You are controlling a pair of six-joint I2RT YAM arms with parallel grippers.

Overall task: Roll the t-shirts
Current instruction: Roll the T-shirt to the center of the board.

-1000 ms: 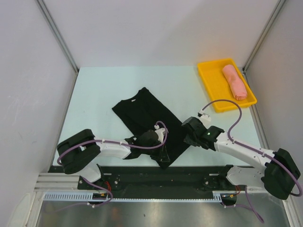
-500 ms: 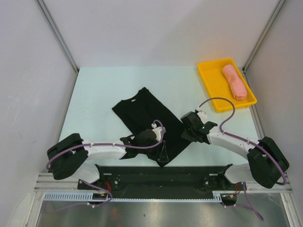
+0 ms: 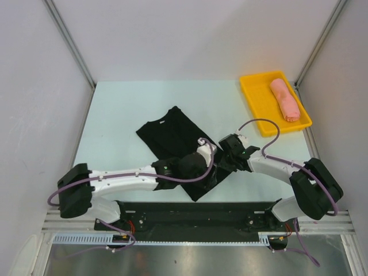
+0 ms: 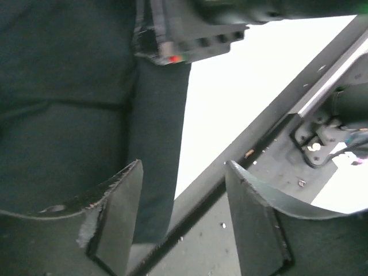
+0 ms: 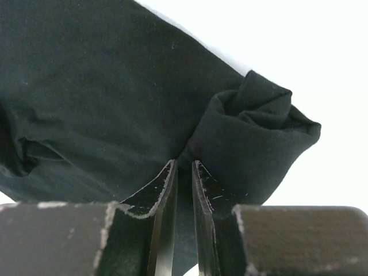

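**Left gripper [image 4: 183,169] is rising above the black tee [image 3: 172,132], jaws parting**

The left arm is now reaching above the tee's near hem toward the right gripper [image 5: 184,165]. Its jaws are spreading wide and holding nothing. The right jaws are pinching nearly shut on a bunched fold at the tee's near right edge. The tee is lying mostly flat on the table [image 3: 115,103], so rolling is likely only beginning. Next, the left jaws should be taking the hem beside that fold. The pink roll [image 3: 284,100] is sitting well apart from the tee, in the yellow tray [image 3: 257,98]
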